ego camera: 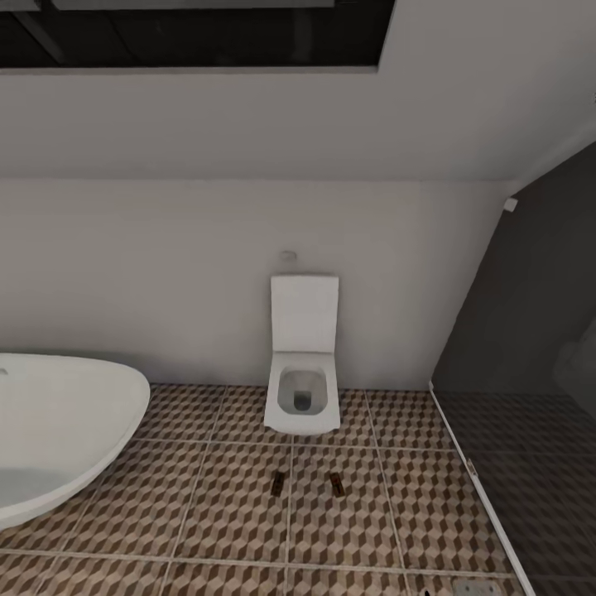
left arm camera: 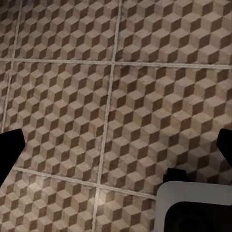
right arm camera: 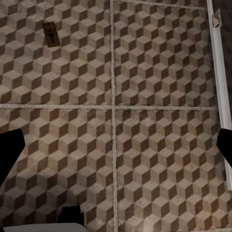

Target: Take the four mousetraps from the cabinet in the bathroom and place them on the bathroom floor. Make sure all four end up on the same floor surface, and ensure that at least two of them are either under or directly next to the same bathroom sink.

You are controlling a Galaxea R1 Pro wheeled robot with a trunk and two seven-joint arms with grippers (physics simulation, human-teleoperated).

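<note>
Head view showed two mousetraps [ego camera: 279,484] [ego camera: 336,483] lying on the patterned floor [ego camera: 207,513] just in front of the toilet [ego camera: 303,401], well apart from the sink [ego camera: 58,430]. Both grippers [left arm camera: 116,145] [right arm camera: 116,145] hung over bare tiles with fingers spread, pinching nothing. I reckoned the traps sat too far from the sink to count, and the base might roll over them.
</note>
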